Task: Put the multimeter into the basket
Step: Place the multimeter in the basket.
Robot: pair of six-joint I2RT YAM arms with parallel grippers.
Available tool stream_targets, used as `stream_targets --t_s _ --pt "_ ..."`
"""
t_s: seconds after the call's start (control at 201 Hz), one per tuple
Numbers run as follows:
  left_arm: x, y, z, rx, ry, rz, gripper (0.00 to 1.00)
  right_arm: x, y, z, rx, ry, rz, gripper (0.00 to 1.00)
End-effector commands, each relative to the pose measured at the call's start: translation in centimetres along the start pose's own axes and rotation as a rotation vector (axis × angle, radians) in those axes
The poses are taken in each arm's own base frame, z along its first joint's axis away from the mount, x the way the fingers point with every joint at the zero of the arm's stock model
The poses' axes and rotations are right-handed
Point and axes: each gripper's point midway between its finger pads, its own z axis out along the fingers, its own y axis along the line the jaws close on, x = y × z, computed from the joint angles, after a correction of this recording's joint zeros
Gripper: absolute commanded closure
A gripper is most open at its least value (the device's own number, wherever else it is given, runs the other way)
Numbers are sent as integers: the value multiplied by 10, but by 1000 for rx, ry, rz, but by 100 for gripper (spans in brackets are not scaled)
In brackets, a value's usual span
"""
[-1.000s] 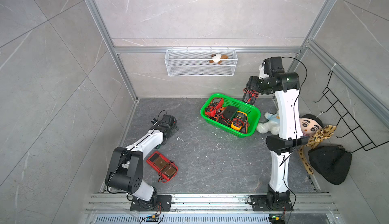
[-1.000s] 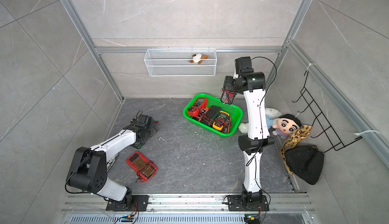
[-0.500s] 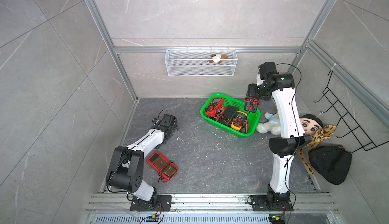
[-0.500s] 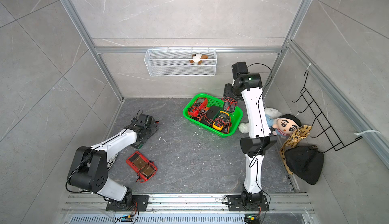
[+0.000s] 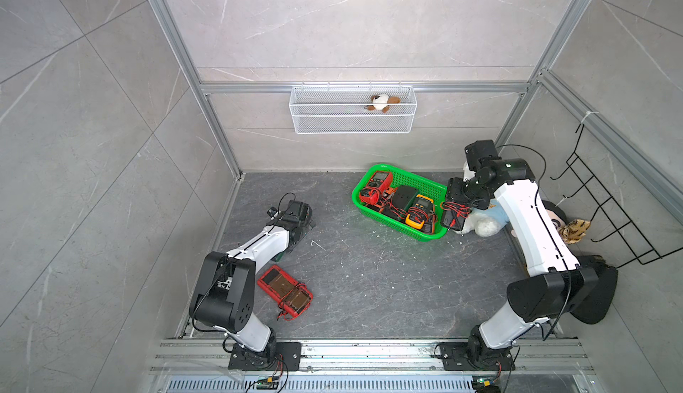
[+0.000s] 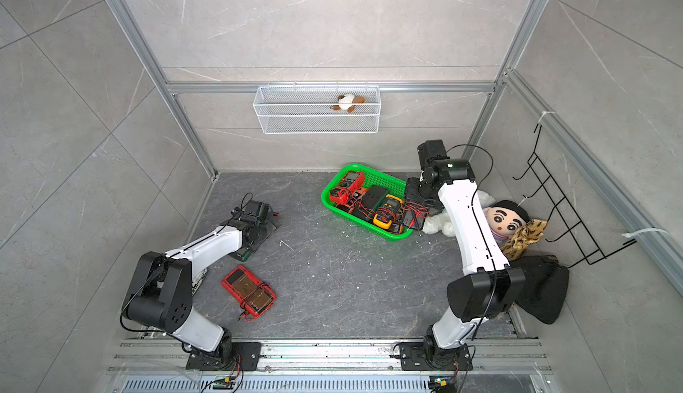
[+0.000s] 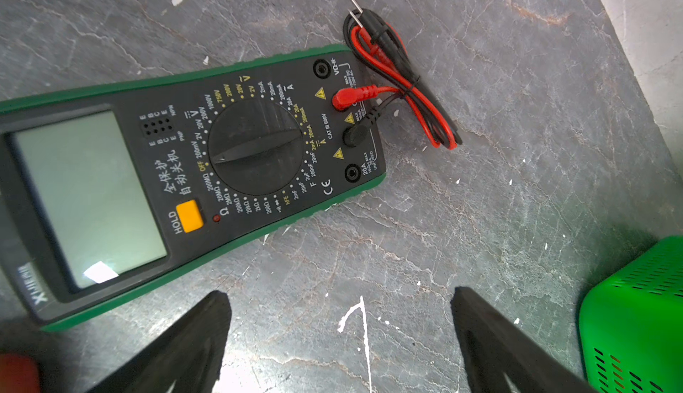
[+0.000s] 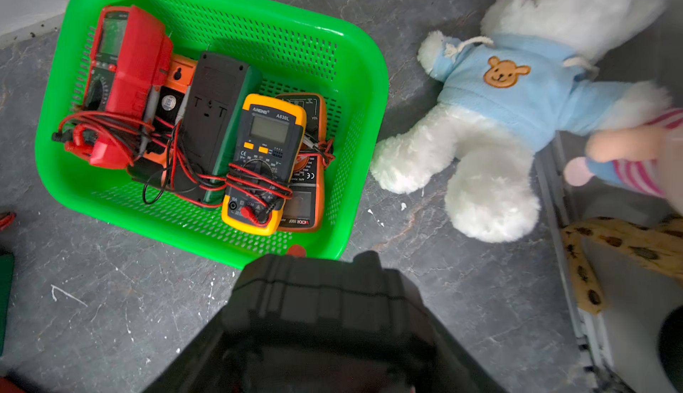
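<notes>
Left claw (image 7: pixel 340 293): I see it spread, beside green multimeter (image 7: pixel 221 158).
Right claw (image 5: pixel 455 203): I see it pinching black multimeter (image 8: pixel 318 291) by basket (image 8: pixel 379 84) rim.

The green-cased multimeter with the grey screen (image 7: pixel 192 173) runs off the left wrist view's edge, its screen end blurred; in both top views the left arm (image 5: pixel 258 247) covers most of it. A blurred black ribbed multimeter (image 8: pixel 318 306) hides the jaws of the right gripper (image 5: pixel 454 205) in the right wrist view.
</notes>
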Motion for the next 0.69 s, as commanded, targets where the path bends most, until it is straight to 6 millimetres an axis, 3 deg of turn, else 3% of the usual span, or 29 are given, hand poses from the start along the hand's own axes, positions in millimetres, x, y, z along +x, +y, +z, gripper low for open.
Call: stream_targets --t_s 0.0,0.428,0.687 --pt "-4 -9 -1 25 -15 16 2 -21 14 13 -83 -86 71 100" --pt "-3 -9 -2 35 -14 3 2 -54 -6 88 100 -100 117 100" --pt "-3 -10 -1 35 -12 2 2 -54 -16 123 197 -59 127 100"
